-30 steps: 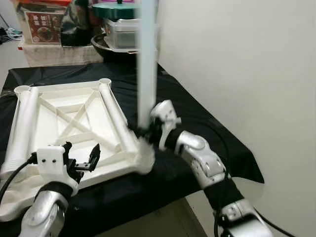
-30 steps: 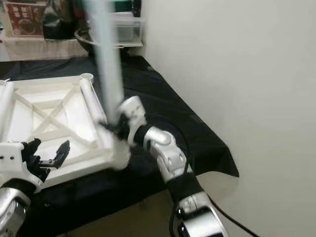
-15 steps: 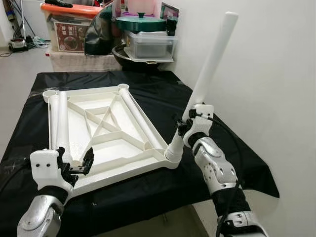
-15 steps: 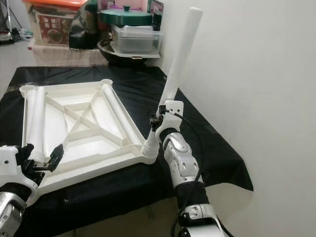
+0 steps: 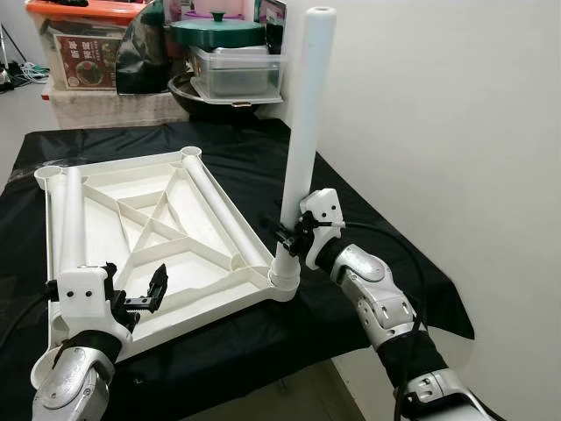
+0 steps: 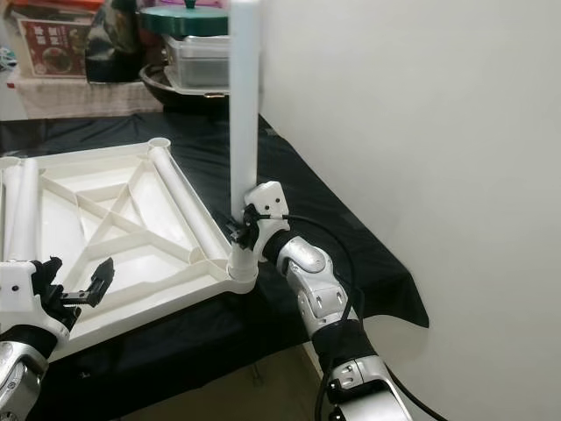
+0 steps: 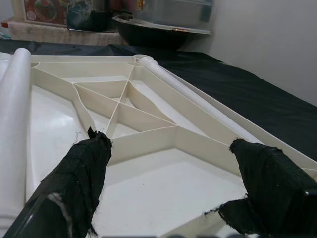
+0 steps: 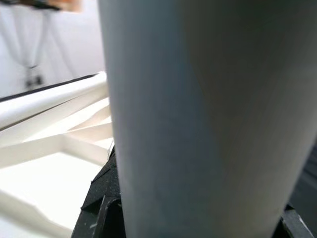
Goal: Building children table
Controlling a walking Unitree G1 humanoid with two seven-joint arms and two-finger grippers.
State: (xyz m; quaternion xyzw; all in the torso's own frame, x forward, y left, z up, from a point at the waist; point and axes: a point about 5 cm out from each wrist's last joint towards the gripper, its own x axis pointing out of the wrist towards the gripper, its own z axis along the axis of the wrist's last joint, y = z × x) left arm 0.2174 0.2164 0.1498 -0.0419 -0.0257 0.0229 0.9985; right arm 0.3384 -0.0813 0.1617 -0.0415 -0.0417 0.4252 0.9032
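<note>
A white plastic table top (image 5: 131,228) lies upside down on a black-draped table (image 5: 368,228), its ribbed underside up. A white table leg (image 5: 303,123) stands nearly upright in the near right corner socket (image 5: 283,281). My right gripper (image 5: 289,239) is shut on this leg just above the socket. Three more legs lie on the top, two along its left rim (image 5: 72,210) and one along its right rim (image 5: 219,210). My left gripper (image 5: 145,294) hovers open over the near left part of the top, holding nothing.
Behind the table stand a black wok (image 5: 210,92), a clear lidded box (image 5: 237,70) under a green lid (image 5: 216,31), and a storage box (image 5: 79,53). A white wall (image 5: 456,132) runs close along the right side. The black cloth's near edge hangs off the table.
The leg in my right gripper has swung from leaning rightward to nearly upright in its corner socket. The camera view has shifted a little; my left gripper has stayed open near the same spot.
</note>
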